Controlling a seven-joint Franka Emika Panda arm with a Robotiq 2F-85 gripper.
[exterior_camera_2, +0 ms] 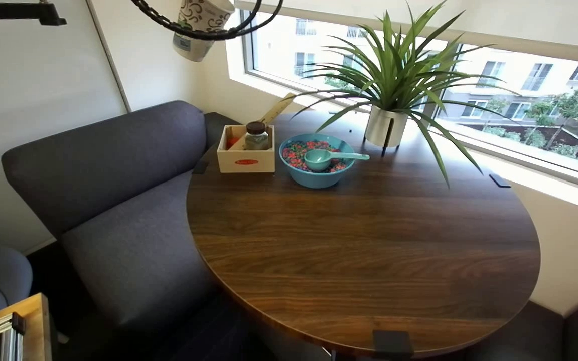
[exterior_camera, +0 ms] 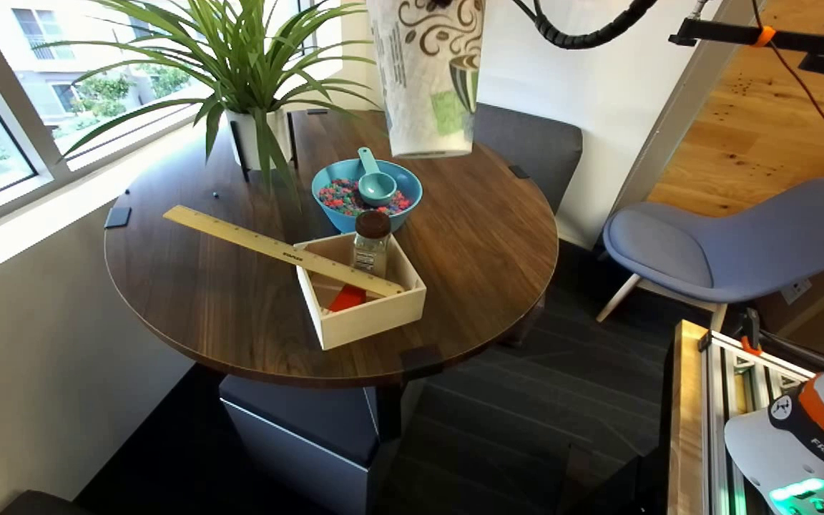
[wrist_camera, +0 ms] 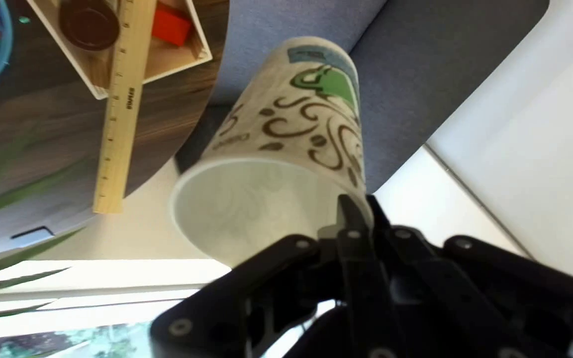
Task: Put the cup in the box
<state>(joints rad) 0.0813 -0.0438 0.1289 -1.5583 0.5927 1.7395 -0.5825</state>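
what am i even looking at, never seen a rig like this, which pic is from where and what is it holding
The machine is a robot arm, partly visible at the edge of an exterior view. Two pictures come from cameras set outside it; the close-up comes from a camera on its wrist, showing the tool, its grasping part. The tool pinches a paper coffee cup by its rim, in the air. On the round table are a pale wooden box containing a brown-lidded jar, with a ruler jutting over its wall; a blue bowl of colourful bits with a scoop; and a potted plant.
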